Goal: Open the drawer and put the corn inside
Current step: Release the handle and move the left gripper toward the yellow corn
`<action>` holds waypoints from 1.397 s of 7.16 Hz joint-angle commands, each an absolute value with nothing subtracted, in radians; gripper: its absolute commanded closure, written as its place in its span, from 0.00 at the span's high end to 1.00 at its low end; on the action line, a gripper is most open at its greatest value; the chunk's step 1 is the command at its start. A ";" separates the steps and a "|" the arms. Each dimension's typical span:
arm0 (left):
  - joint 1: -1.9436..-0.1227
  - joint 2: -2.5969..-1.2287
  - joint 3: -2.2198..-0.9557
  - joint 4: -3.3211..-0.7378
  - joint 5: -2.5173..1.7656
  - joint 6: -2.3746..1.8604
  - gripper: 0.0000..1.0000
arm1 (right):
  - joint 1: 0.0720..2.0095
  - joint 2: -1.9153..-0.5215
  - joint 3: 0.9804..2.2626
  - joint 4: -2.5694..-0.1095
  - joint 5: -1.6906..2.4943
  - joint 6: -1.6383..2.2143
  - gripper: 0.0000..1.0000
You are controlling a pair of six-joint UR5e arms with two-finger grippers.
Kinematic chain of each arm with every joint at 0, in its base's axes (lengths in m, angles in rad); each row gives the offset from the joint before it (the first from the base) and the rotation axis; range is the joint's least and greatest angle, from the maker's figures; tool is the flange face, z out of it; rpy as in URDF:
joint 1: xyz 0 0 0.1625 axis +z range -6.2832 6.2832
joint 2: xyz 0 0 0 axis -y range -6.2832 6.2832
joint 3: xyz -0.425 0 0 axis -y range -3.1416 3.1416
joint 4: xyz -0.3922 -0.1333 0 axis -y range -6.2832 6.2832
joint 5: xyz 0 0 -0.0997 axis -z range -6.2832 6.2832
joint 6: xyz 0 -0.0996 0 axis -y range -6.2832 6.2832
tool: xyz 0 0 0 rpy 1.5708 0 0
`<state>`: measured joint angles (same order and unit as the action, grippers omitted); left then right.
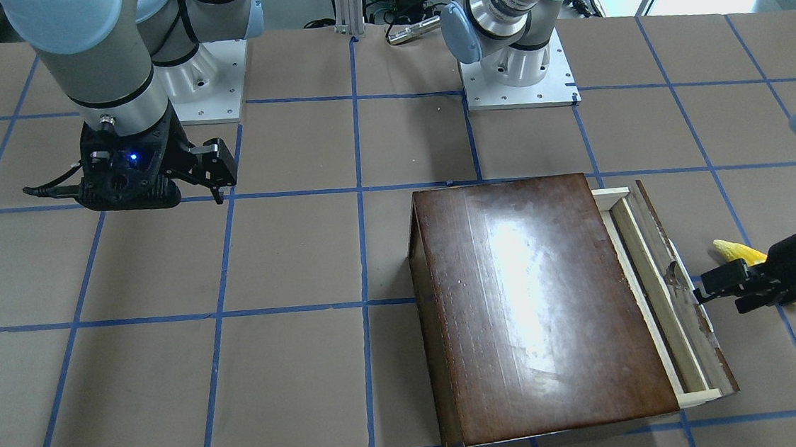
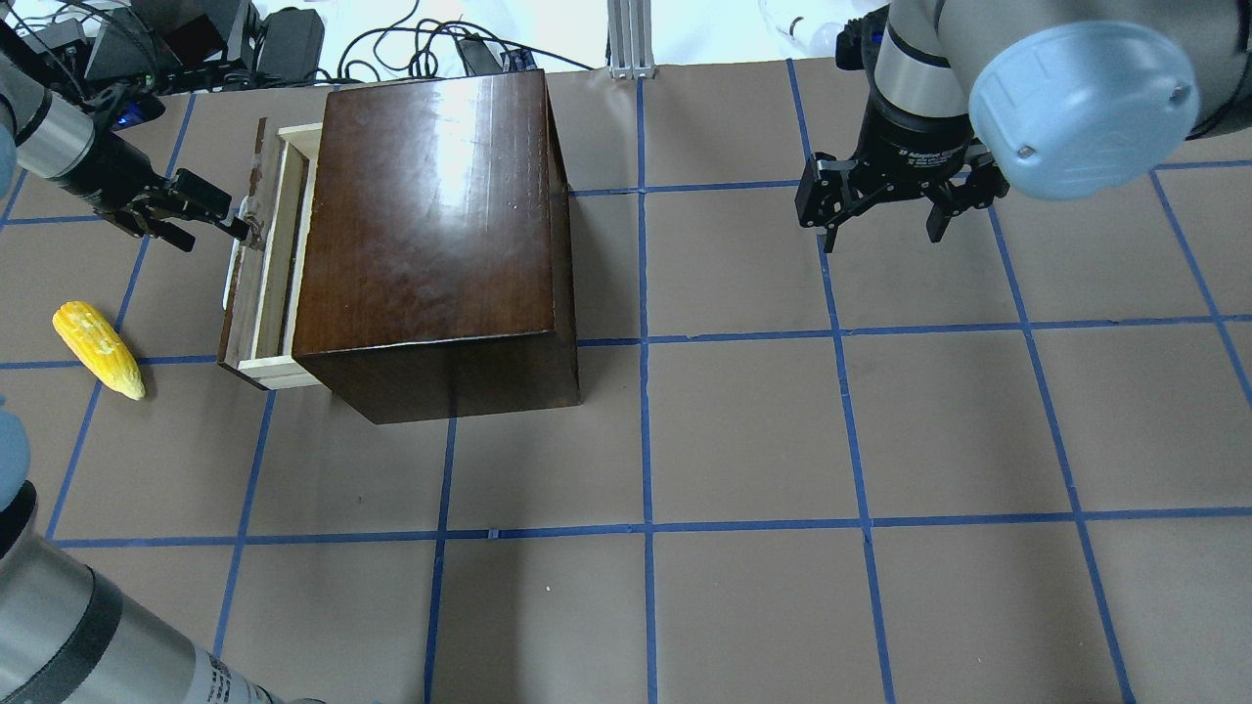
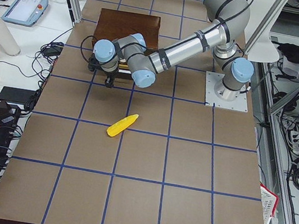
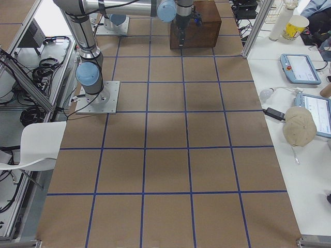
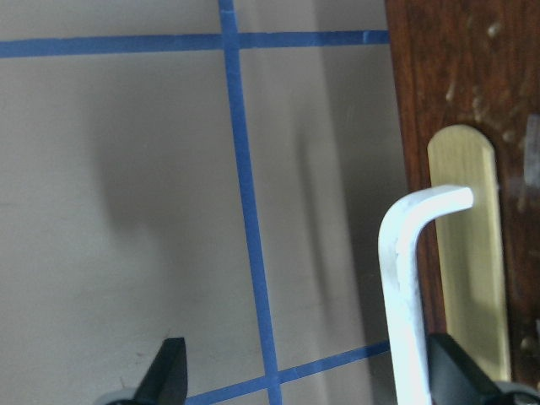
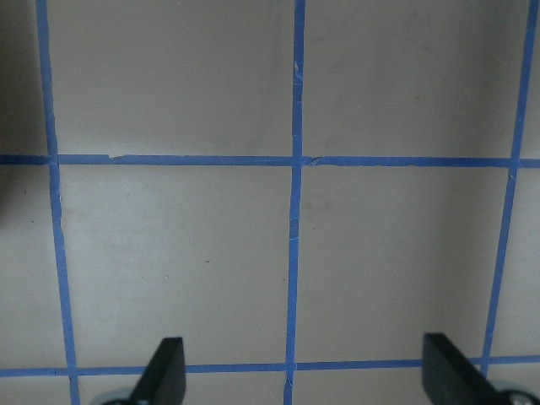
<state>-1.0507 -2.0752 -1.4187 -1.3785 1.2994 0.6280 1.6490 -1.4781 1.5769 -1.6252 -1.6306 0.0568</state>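
The glossy dark-brown box (image 2: pixel 430 215) stands on the table with its drawer (image 2: pixel 279 254) pulled partly out, showing the pale wood tray. My left gripper (image 2: pixel 220 223) is open at the drawer's dark front panel (image 5: pixel 456 84). In the left wrist view the white metal pull (image 5: pixel 405 278) stands between the spread fingers, close to the right fingertip (image 5: pixel 451 375). The yellow corn (image 2: pixel 98 349) lies on the table beside the drawer, apart from it. In the front view the corn (image 1: pixel 734 250) is half hidden behind the left gripper (image 1: pixel 712 289). My right gripper (image 2: pixel 885 230) is open and empty, far from the box.
The table is brown paper with a blue tape grid (image 2: pixel 646 440). The arm bases (image 1: pixel 518 79) sit at the robot's edge. Cables and boxes (image 2: pixel 245 39) lie beyond the far table edge behind the box.
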 commanded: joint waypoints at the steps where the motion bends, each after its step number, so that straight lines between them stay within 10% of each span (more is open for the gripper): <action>1: -1.048 -2.092 -1.369 -1.422 1.301 0.629 1.00 | 1.649 -1.479 1.577 -1.626 -1.631 0.057 1.00; 10: -0.894 -2.075 -1.353 -1.388 1.414 0.584 1.00 | 1.649 -1.479 1.577 -1.626 -1.631 0.057 1.00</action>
